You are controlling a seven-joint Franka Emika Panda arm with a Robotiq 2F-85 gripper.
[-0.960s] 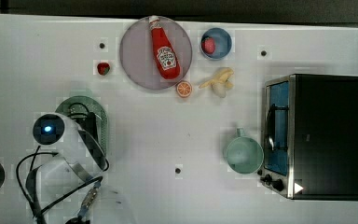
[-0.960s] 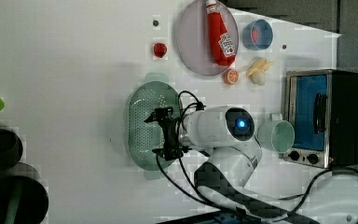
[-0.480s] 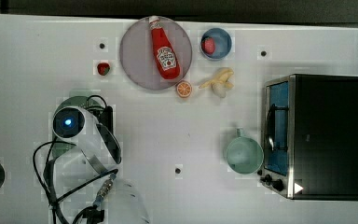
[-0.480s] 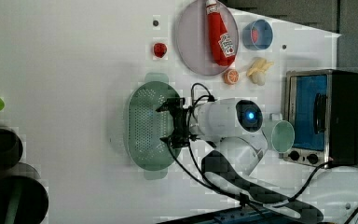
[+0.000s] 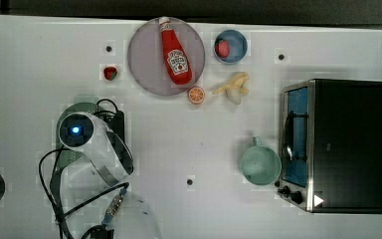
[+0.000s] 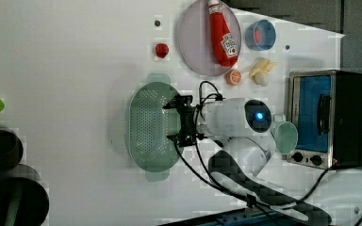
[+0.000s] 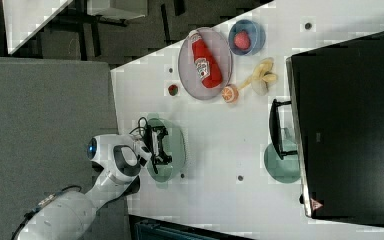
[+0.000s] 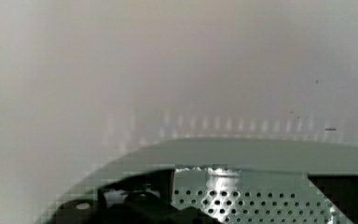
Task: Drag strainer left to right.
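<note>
Place: a robot lab staged as a toy kitchen.
Surface: a plain white desk (image 5: 189,139) with small bolt holes.
Kitchen props: a toaster oven (image 5: 335,144), a toy ketchup bottle (image 5: 175,55) on a plate (image 5: 144,59), plastic fruit.
Lab signs: a white robot arm (image 6: 238,122) with loose cables, grey carpet beside the desk.

White table (image 5: 40,59) under even light, grey floor (image 7: 45,100) alongside, dark surroundings beyond the far edge.

Matt mint plastic strainer (image 6: 148,127), perforated; glossy white arm shell (image 6: 231,117); smooth white table (image 6: 75,56); brushed-metal oven (image 5: 335,144).
</note>
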